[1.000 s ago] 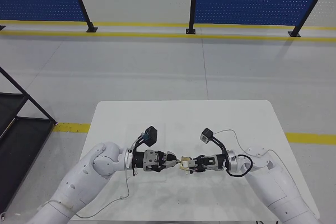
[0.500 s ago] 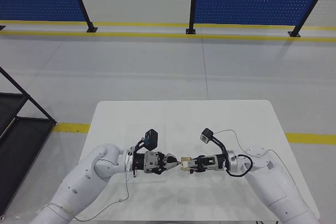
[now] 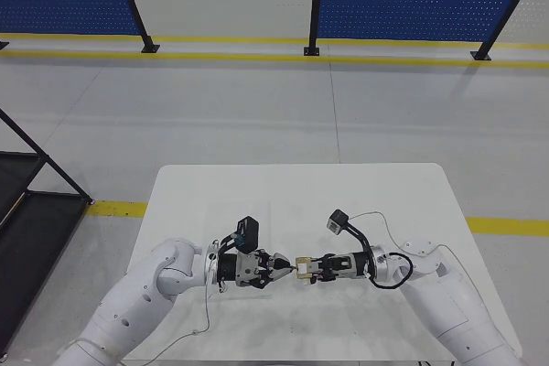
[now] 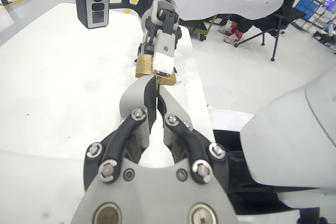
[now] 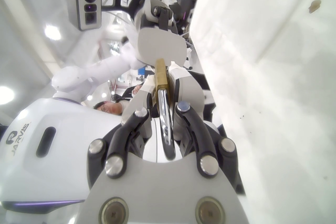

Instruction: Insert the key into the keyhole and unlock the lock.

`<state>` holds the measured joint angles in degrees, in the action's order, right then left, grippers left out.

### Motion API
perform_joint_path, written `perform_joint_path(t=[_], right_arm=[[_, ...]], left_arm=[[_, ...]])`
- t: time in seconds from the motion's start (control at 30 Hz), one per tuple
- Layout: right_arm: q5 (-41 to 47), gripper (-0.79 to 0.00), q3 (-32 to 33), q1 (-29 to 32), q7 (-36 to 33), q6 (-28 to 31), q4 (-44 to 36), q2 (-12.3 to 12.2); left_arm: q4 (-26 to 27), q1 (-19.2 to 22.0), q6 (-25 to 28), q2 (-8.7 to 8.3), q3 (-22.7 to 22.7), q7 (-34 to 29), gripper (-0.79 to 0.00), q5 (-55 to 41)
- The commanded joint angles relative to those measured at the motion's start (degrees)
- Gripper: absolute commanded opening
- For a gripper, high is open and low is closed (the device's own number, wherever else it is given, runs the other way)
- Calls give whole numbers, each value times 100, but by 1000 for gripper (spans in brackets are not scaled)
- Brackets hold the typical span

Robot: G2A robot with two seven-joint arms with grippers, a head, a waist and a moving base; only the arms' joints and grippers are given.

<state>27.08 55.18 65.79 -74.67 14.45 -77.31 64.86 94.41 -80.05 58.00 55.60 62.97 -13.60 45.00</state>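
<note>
Left gripper (image 3: pixel 285 269), lower centre of our top view, pinches the key (image 4: pixel 157 80) tight, its tip at the brass padlock (image 4: pixel 143 66). Just right, our right gripper (image 3: pixel 305 268) clamps that padlock above the white table (image 3: pixel 393 197).

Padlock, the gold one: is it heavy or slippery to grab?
Probably heavy for its size: the padlock looks solid brass. Its shiny shackle is likely slippery, but the right claw grips the flat body, so it shouldn't roll.
</note>
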Motion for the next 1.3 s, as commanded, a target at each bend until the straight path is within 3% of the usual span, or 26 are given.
perform_joint_path(t=[0.0, 0.5, 1.27], right_arm=[[0, -785, 0, 0, 0, 0, 0, 0], [0, -785, 0, 0, 0, 0, 0, 0], [0, -785, 0, 0, 0, 0, 0, 0]], left_arm=[[13, -26, 0, 3, 9, 135, -785, 124], [30, -121, -66, 21, 34, 814, -785, 874], [53, -27, -228, 52, -51, 891, -785, 1054]])
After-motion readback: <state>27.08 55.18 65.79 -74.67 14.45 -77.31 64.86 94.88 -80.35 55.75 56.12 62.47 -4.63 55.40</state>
